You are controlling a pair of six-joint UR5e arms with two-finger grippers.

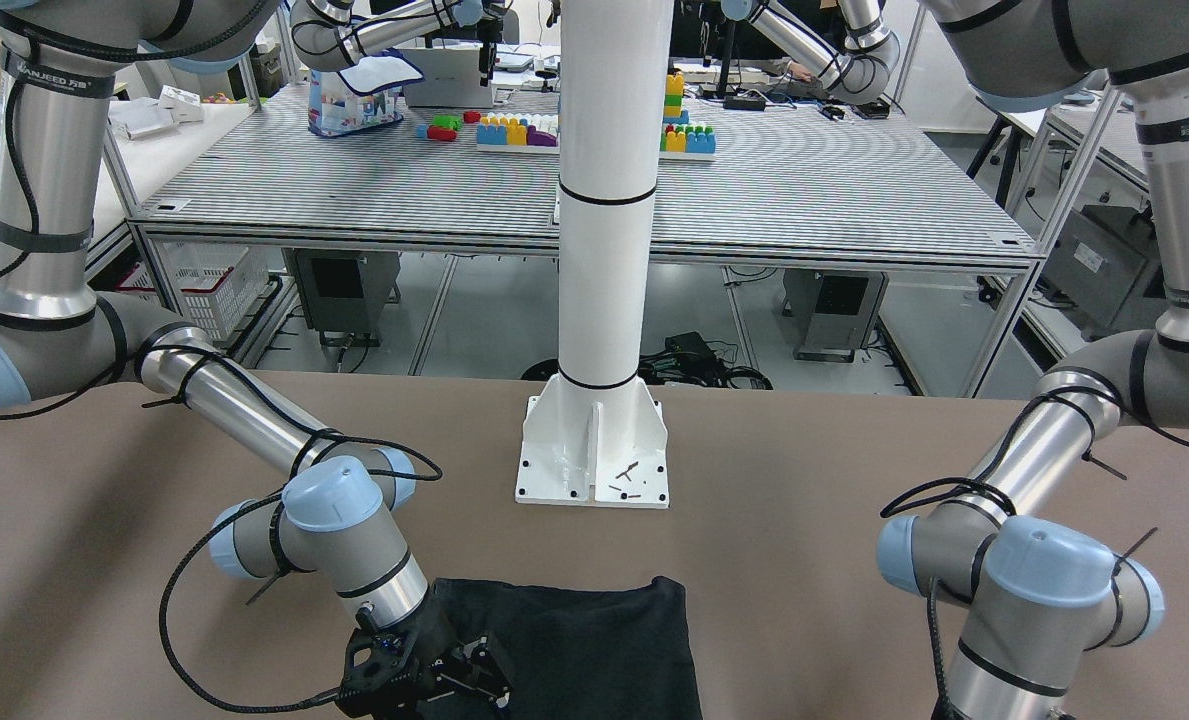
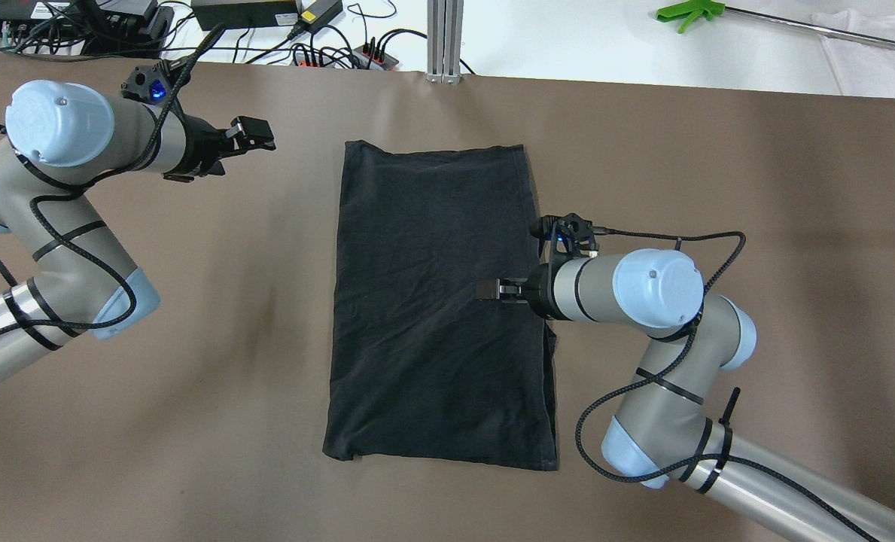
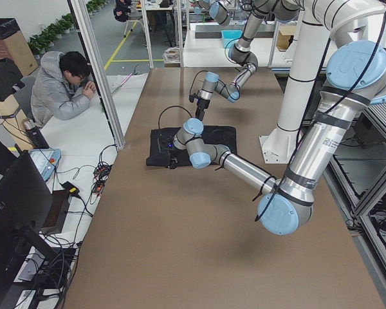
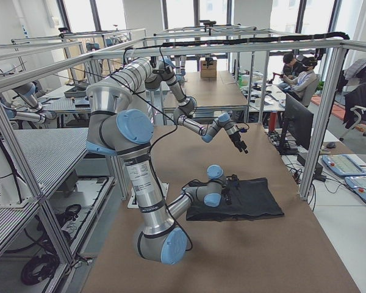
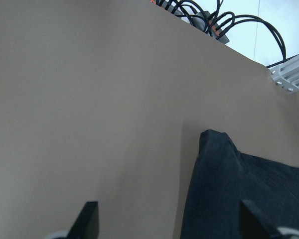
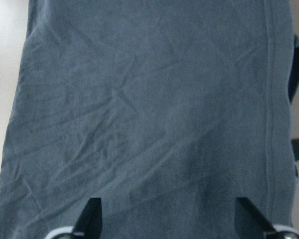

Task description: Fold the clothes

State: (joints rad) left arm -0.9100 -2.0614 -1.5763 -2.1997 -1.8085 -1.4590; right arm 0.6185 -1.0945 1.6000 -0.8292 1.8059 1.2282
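Cloth: clothes (image 2: 439, 301), one dark piece, flat on the table (image 2: 191, 339); directly beneath the right gripper (image 2: 492, 289), ahead and to the right of the left gripper (image 2: 257, 135), well apart from the latter.
Right hand: spread wide, empty, poised over the fabric just inside its nearer long edge; touching or not, cannot tell.
Left hand: spread wide, empty, above bare table, aimed toward the cloth's far corner (image 5: 214, 137).
Handling: probably light, thin and limp. Likely to sag from a single pinch, to crease readily and to drag a little on the matte table. Nothing fragile.
Where to grip: best judged at the corners or along the hemmed edge, one pinch per hand. Both layers together at the seemingly doubled edge below the right wrist.
Overhead view: whole outline, both hands, the doubled-looking edge.
Right wrist view: hem stitch line (image 6: 269, 99) near the right-side fingertip, plus fine wrinkles; both side edges in view.
Left wrist view: only that rounded corner, ahead of the right-side fingertip; nothing of the rest.
Front-facing view: white post (image 1: 604, 200) and base plate (image 1: 594, 460) beyond the cloth; right gripper present, left gripper out of frame.
Side views: too small for finger spread.
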